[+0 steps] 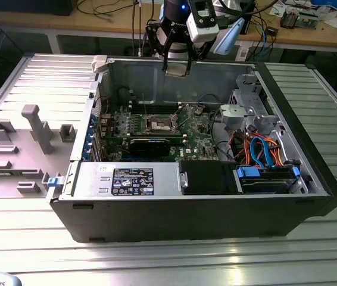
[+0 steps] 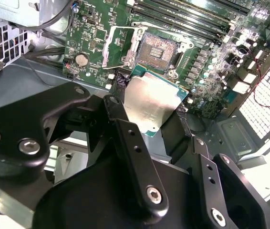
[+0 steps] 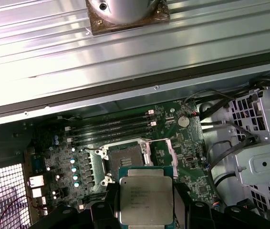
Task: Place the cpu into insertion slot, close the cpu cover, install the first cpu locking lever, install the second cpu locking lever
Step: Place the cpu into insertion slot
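Your black, multi-link end effector (image 1: 177,64) is clamped on the cpu (image 2: 151,107), a small flat square chip with a brushed silvery-grey metal top. Its fingers (image 2: 119,86) pinch two opposite edges, so the flat face sits level and the underside is free for seating. It hangs above the open dark sheet-metal computer case (image 1: 186,220), which lies on the ribbed aluminium surface (image 1: 156,262).

Below the end effector lies the insertion slot (image 2: 159,50), a square socket with a dark centre and a silver metal rim, set in the green circuit board (image 3: 192,162). It is bare, and the chip is well apart from it. Beside the slot the cpu cover (image 2: 111,43), a thin silver metal frame with a large square window, stands swung open. By my judgement that leaves the socket clear to receive the chip. Long black memory slots (image 3: 111,128) run just beyond.
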Motion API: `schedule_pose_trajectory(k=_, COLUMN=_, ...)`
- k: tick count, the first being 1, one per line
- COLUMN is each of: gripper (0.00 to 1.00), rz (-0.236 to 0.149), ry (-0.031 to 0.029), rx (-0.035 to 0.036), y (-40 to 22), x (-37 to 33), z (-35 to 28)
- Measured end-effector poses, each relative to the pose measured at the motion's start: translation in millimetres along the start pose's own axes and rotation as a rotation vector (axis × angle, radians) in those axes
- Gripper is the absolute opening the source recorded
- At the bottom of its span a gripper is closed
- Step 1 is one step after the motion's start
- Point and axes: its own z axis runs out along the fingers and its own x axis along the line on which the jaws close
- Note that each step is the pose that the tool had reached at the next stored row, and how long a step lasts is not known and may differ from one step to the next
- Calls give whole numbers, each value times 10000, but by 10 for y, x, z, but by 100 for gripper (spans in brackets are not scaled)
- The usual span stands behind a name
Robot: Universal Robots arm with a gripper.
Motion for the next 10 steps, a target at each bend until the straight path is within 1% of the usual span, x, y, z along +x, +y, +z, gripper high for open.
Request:
schedule_pose_trajectory(k=8, gripper=54, rz=6, ry=0, rx=0, y=0, x=0, z=0)
schedule_pose_trajectory(k=10, gripper=54, rz=71, ry=-6, rx=-2, y=0, x=0, z=0)
